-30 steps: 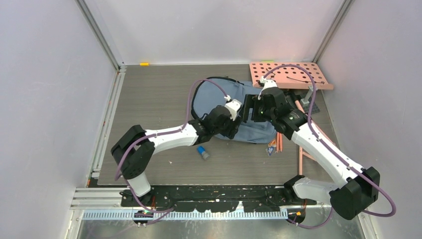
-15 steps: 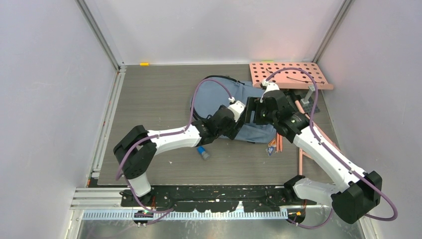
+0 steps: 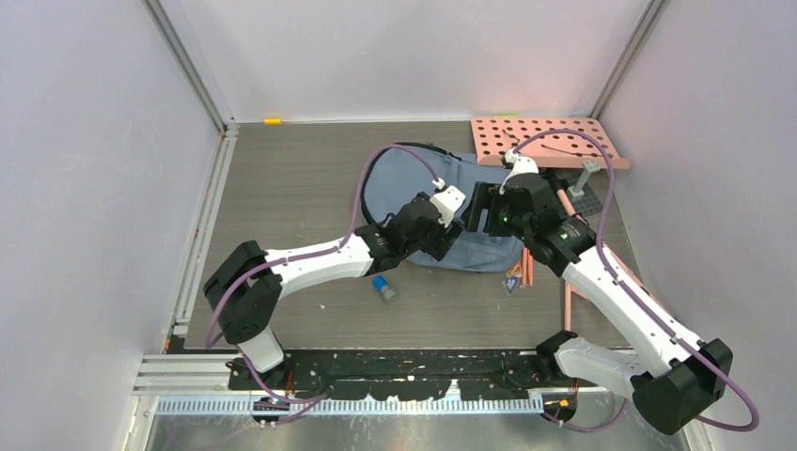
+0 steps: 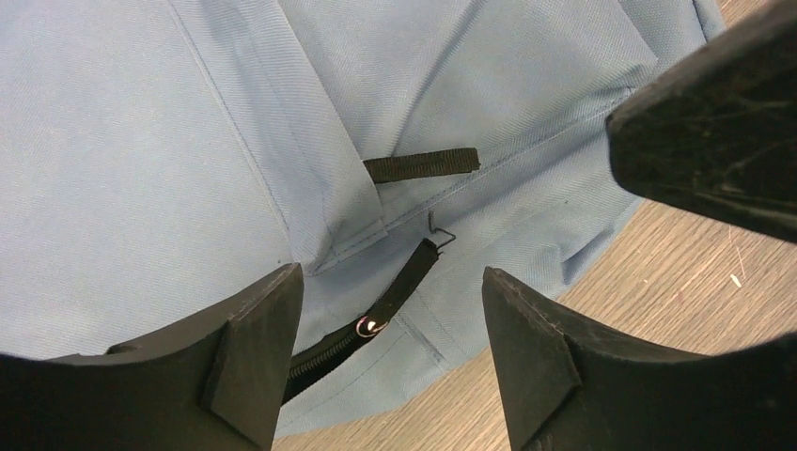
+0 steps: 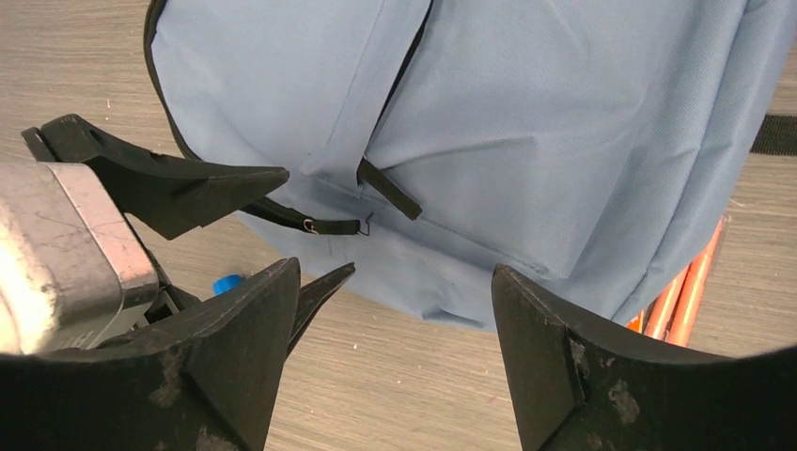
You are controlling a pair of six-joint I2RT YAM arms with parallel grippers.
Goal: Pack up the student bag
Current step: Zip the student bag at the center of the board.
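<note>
The student bag (image 3: 414, 188) lies on the table (image 3: 282, 188), right of centre. A pegboard (image 3: 550, 141) sits behind its right corner, a small cylinder (image 3: 382, 287) lies before it, and rods (image 3: 526, 268) lie at its right. My left gripper (image 3: 459, 228) and right gripper (image 3: 476, 207) face each other over its near edge.

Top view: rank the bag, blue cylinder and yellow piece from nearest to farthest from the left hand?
1. Bag, directly under the left hand.
2. Blue cylinder, on the near side.
3. Yellow piece, far edge, left side.
</note>
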